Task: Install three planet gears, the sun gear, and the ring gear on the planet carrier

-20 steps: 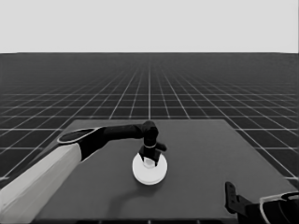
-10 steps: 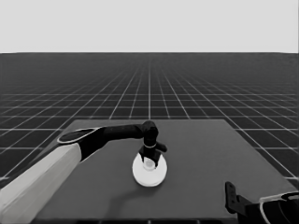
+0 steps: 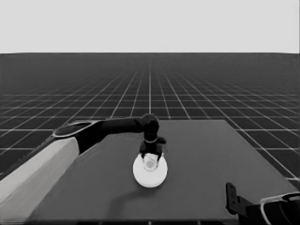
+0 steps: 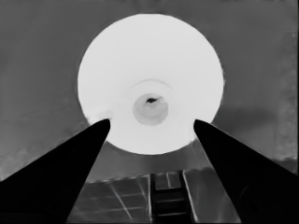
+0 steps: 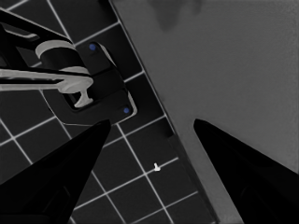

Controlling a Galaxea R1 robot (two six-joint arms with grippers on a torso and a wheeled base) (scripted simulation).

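Note:
One white round part shows on the table, the larger round part (image 3: 150,174), the ring gear, lying flat at the middle. Its small central opening (image 4: 150,108) looks grey inside. My left gripper (image 3: 150,157) hangs just above its far side, open, and its fingertips (image 4: 103,124) stand over the disc's rim on either side, holding nothing. The planet gears, the sun gear and the planet carrier are hidden from view. My right gripper (image 5: 152,122) waits, open, at the table's near right corner (image 3: 232,199).
The left arm's pale grey part (image 3: 37,173) fills the lower left of the head view. Past the table's edge (image 5: 154,88), the right wrist view shows dark machinery (image 5: 88,88) with blue lights and a tiny white speck (image 5: 156,166) on the floor grid.

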